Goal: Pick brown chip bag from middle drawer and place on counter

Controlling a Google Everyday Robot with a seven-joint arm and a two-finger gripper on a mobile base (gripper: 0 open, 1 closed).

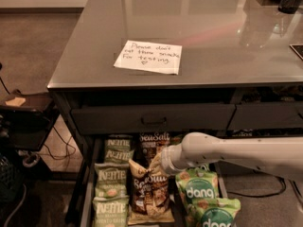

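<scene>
The middle drawer [87,197] stands pulled out under the counter [222,37]. Two brown chip bags show in its middle column: one at the back reading "Sea Salt" [152,143], and one nearer [147,195] with a tan, crumpled top. My white arm reaches in from the right. My gripper [158,162] is at the top edge of the nearer brown bag and seems to touch it. The wrist hides most of the gripper.
Green Kettle bags [111,176] fill the drawer's left column and green dang bags [201,193] the right. A closed upper drawer front with a dark handle [154,119] hangs above. A white handwritten note [148,56] lies on the counter. Cables and a dark stand are at the left.
</scene>
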